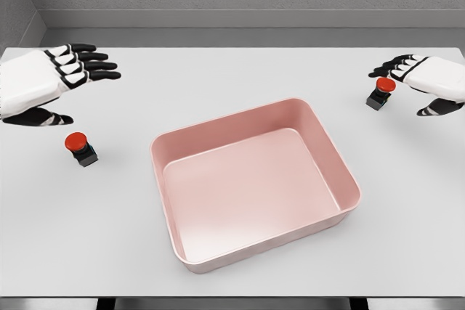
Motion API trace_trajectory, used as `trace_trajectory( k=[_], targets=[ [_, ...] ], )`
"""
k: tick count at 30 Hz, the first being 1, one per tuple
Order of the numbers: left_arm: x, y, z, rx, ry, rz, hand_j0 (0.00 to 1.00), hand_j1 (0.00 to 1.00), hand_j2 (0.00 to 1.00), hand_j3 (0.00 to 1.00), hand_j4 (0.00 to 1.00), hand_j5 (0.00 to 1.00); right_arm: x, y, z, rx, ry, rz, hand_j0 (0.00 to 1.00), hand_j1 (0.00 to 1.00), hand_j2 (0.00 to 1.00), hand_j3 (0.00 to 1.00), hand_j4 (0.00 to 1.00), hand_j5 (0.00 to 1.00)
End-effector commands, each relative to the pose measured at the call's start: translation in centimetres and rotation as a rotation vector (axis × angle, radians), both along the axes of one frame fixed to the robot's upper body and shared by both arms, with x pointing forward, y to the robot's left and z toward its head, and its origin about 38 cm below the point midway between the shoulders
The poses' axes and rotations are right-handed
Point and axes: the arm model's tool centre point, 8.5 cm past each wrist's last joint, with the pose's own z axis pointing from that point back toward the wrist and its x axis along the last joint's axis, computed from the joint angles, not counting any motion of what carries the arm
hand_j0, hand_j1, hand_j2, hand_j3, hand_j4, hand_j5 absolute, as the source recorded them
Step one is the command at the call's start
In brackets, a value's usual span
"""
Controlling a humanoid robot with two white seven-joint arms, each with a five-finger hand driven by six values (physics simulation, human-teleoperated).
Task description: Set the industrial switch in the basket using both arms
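Fingers of right robot hand (425, 81) partly hide switch (381, 93).

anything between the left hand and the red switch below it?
No. In the head view, only bare white table separates the open left hand from the left switch.

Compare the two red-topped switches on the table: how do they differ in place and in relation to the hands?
The left switch stands apart from the left hand, near the pink basket; the right switch sits farther back, right at the right hand fingertips. Both are upright, outside the basket, ungrasped.
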Motion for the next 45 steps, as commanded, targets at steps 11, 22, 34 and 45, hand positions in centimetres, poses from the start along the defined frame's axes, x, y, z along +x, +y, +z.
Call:
trace_trajectory(
  k=[11, 22, 34, 45],
  targets=[
    [0.5, 0.2, -1.2, 0.416, 0.175, 0.001, 1.00, 1.00, 1.00, 1.00, 1.00, 1.00, 2.9, 2.2, -0.9, -0.025, -0.031, 0.006, 1.00, 1.00, 1.00, 1.00, 1.00, 1.00],
    [1.3, -2.0, -2.0, 0.449, 0.289, -0.048, 1.00, 1.00, 1.00, 1.00, 1.00, 1.00, 5.6, 2.1, -4.0, -0.112, 0.054, -0.067, 1.00, 1.00, 1.00, 1.00, 1.00, 1.00],
    [3.5, -0.3, -5.8, 0.462, 0.414, 0.177, 1.00, 1.00, 1.00, 1.00, 1.00, 1.00, 6.8, 2.3, -4.4, -0.118, 0.059, -0.092, 1.00, 1.00, 1.00, 1.00, 1.00, 1.00],
    [3.6, 0.9, -8.4, 0.532, 0.449, 0.243, 1.00, 1.00, 1.00, 1.00, 1.00, 1.00, 7.1, 2.9, -4.9, -0.147, 0.059, -0.085, 0.88, 0.88, 0.88, 0.88, 0.88, 0.88]
  ],
)
